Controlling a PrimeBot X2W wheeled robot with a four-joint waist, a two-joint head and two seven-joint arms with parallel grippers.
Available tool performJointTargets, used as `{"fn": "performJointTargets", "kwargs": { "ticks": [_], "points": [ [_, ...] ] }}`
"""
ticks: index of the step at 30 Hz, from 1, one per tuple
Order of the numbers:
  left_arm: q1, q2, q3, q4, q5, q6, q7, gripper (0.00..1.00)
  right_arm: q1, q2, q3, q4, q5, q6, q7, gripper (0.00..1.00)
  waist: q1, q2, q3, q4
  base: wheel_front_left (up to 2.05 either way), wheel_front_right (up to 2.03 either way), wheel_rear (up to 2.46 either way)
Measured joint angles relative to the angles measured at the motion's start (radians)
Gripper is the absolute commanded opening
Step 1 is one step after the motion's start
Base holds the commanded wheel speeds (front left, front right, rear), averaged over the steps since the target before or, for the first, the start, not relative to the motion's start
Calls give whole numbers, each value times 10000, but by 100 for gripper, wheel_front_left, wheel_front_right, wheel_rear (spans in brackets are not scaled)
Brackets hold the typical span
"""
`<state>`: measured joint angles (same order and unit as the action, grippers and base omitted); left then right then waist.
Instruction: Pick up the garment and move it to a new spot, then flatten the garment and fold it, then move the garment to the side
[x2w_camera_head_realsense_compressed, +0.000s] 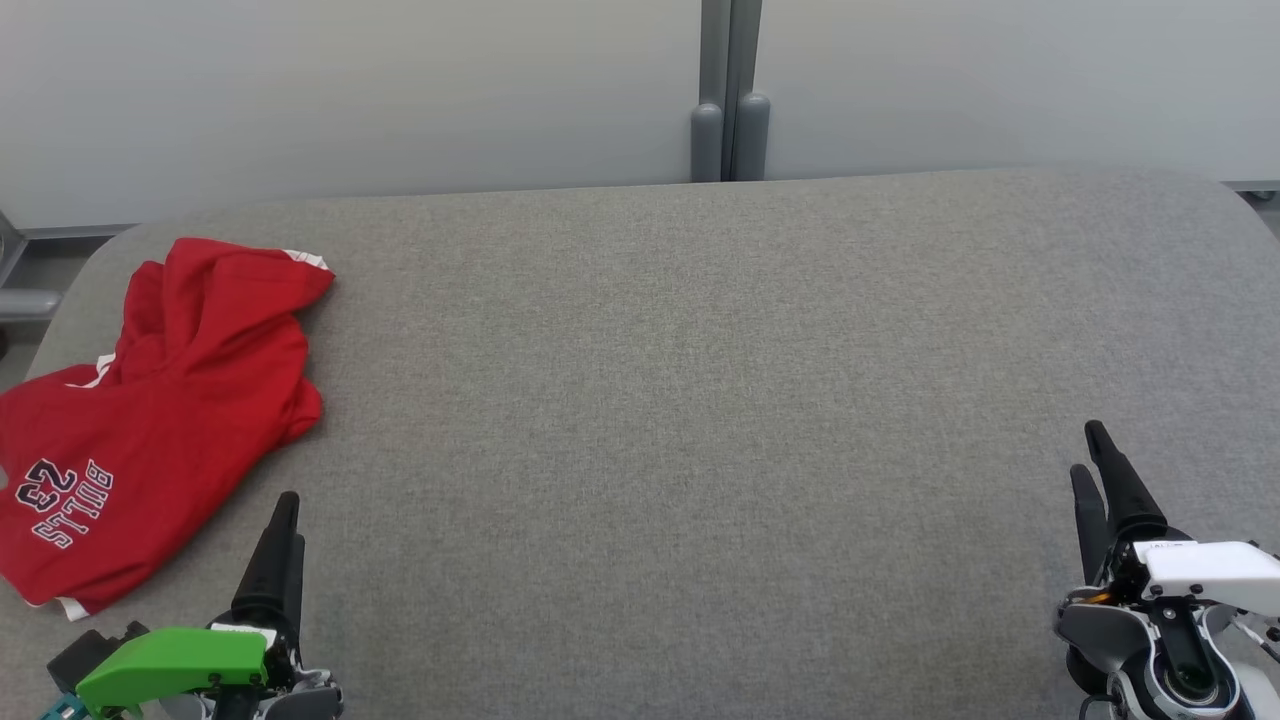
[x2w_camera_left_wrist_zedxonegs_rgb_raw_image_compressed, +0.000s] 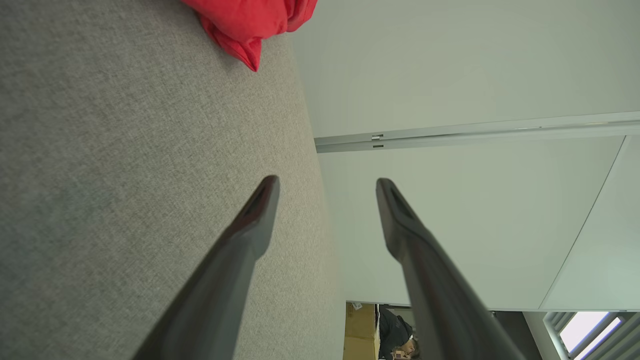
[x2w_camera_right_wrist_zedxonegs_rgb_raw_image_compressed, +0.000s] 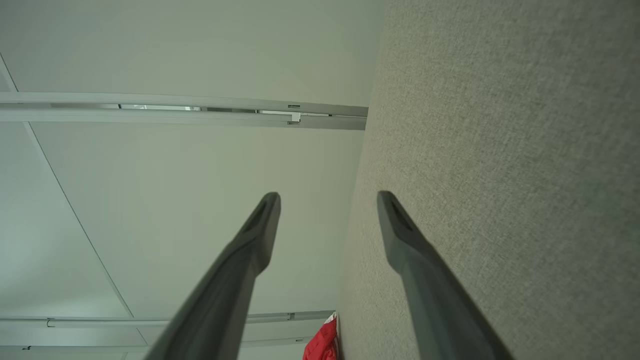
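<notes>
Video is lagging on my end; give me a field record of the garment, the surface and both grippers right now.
garment: red jersey, crumpled, lying at the left end
print: BULLS 23, facing up
surface: grey fabric-covered table
left gripper: open, empty, near the red jersey but apart from it
right gripper: open, empty, over the right side
stage: red jersey not yet picked up

Red garment (x2w_camera_head_realsense_compressed: 170, 400), white trim; grey table (x2w_camera_head_realsense_compressed: 700, 400).
</notes>
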<state>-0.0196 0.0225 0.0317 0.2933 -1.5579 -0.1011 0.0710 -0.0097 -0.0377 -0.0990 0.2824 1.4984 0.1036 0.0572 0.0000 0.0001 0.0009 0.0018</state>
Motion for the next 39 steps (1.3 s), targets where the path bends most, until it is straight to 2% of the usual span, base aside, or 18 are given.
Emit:
{"fn": "performJointTargets", "kwargs": {
  "ticks": [7, 17, 35, 39],
  "points": [
    [-3, 194, -341, 2, 809, -2, -347, 100, 0, -286, 196, -245, -1296, -12, -219, 100, 0, 0, 3, 18, 0, 0, 0],
    [-30, 499, -790, 59, 2313, 8, -711, 100, 0, -543, 788, -539, -3237, -284, -533, 100, 0, 0, 11, 53, 0, 0, 0],
    [-218, 598, -1093, -226, 5325, 414, -1317, 100, 0, -698, 1534, -825, -5948, -780, -1160, 100, 0, 0, 29, 109, 0, 0, 0],
    [-218, 619, -1200, -270, 5806, 506, -1406, 100, 1, -773, 1662, -842, -6381, -794, -1275, 100, 0, 0, 33, 107, 0, 0, 0]
  ]
}}
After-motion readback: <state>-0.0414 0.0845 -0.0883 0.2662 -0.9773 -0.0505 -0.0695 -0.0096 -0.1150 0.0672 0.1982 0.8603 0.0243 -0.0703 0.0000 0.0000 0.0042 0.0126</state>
